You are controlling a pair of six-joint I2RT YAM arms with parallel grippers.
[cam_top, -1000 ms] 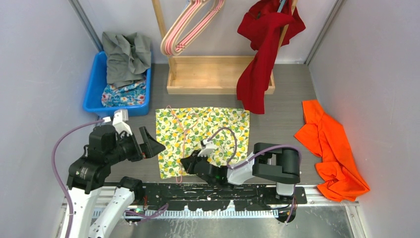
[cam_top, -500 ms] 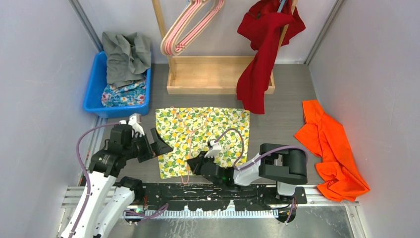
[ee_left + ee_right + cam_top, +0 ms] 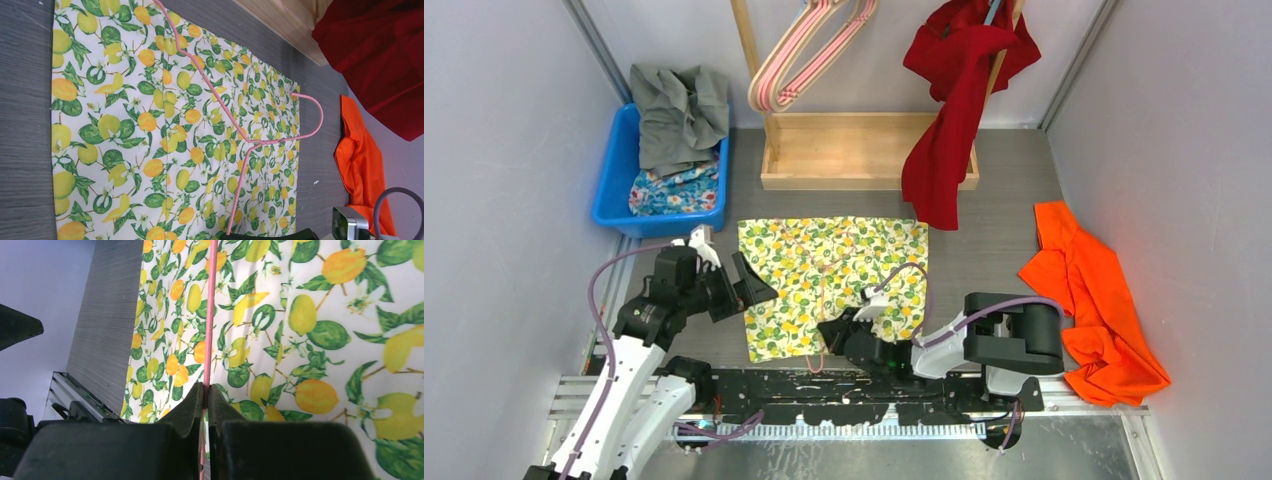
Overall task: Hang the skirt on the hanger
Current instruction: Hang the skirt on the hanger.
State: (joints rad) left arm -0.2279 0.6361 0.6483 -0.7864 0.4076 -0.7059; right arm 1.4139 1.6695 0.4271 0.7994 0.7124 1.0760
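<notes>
As end effector [image 3: 205, 386] clamps hanger [image 3: 210, 300], atop skirt [image 3: 310, 340]

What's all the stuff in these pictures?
skirt: one, lemon print, flat mid-table
hanger: one, pink, lying on the skirt
spare hangers: a few, pink, on the rack
rack: one, wooden, back of table
red garment: one, red, draped on rack
orange garment: one, orange, table's right
bin: one, blue, back left
grey cloth: one, grey, in the bin
floral cloth: one, blue-patterned, in the bin
left gripper: one, black, open, at the skirt's left edge
right gripper: one, black, shut on the hanger
</notes>
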